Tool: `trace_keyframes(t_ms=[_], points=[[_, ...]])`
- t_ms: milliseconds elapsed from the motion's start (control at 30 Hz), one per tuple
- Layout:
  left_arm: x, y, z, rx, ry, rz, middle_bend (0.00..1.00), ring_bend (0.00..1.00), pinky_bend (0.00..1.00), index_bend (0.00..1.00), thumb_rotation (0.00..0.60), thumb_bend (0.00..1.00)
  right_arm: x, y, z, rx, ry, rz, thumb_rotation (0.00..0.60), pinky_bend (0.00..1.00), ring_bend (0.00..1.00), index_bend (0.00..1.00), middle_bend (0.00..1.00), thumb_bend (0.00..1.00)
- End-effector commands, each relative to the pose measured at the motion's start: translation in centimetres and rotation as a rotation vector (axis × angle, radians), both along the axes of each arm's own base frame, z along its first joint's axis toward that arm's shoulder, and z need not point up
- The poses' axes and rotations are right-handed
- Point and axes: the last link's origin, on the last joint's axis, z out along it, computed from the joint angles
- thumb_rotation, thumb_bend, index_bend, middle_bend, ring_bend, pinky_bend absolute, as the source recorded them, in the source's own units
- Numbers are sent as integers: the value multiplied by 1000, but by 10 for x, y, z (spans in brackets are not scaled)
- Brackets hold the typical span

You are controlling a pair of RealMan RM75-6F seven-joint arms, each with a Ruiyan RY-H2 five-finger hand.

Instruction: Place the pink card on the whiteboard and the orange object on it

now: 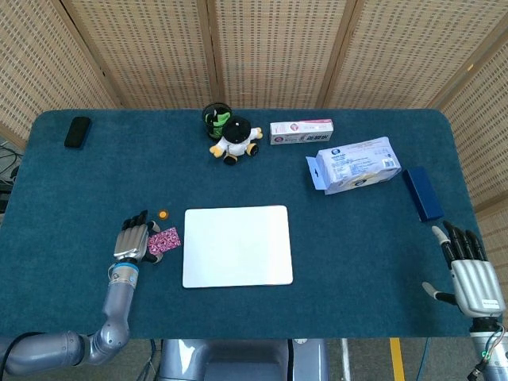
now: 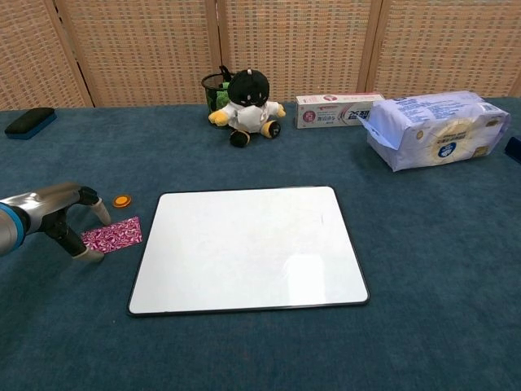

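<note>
The pink patterned card (image 1: 164, 240) (image 2: 112, 235) lies flat on the blue cloth just left of the whiteboard (image 1: 236, 245) (image 2: 249, 248). A small orange disc (image 1: 163, 213) (image 2: 122, 200) sits on the cloth a little behind the card. My left hand (image 1: 132, 240) (image 2: 59, 218) rests at the card's left edge, fingers spread and arched down, with fingertips (image 2: 84, 254) at the card's near-left corner; it holds nothing. My right hand (image 1: 470, 271) stays open, fingers straight, at the table's front right corner, far from the card and disc.
At the back stand a plush penguin (image 1: 236, 139), a dark cup (image 1: 213, 117) and a toothpaste box (image 1: 301, 131). A tissue pack (image 1: 354, 165) and a blue box (image 1: 421, 193) lie at the right; a black eraser (image 1: 77, 131) at the far left.
</note>
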Motion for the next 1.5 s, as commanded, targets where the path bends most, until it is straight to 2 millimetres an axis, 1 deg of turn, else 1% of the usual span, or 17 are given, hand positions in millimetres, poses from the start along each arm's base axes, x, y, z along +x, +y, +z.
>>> trace_keyframes(t_ms=[33,200,367,533,767,1000,1100,1267,1367,1500], points=[[-1,0,0,5,7,-1,0,0,0,421,600,306,0,0,1,-1,-2,0,600,0,0,0,0,0],[-2,1,0,24,18,-4,0,0,0,485,600,314,0,0,1,-1,-5,0,600,0,0,0,0,0],[-4,0,2,37,23,-4,0,0,0,491,600,310,0,0,1,0,-6,-1,600,0,0,0,0,0],[-5,2,7,57,16,-4,0,0,0,491,600,309,-1,0,1,1,-6,-2,600,0,0,0,0,0],[-3,5,21,89,1,-15,0,0,0,491,600,306,-1,0,0,2,-4,-2,600,0,0,0,0,0],[5,8,43,129,-13,-48,0,0,0,490,600,306,-1,0,0,5,-3,-4,600,0,0,0,0,0],[16,8,46,117,-32,-96,0,0,0,490,600,305,0,0,-1,7,-2,-2,600,0,0,0,0,0],[41,6,45,52,-54,-211,0,0,0,490,600,303,0,1,-1,6,-3,-1,600,0,0,0,0,0],[57,3,37,1,-65,-288,0,0,0,491,600,297,-1,0,-1,7,-3,-5,600,0,0,0,0,0],[79,1,22,-78,-94,-406,0,0,0,490,600,292,-2,0,-1,12,-4,-8,600,0,0,0,0,0]])
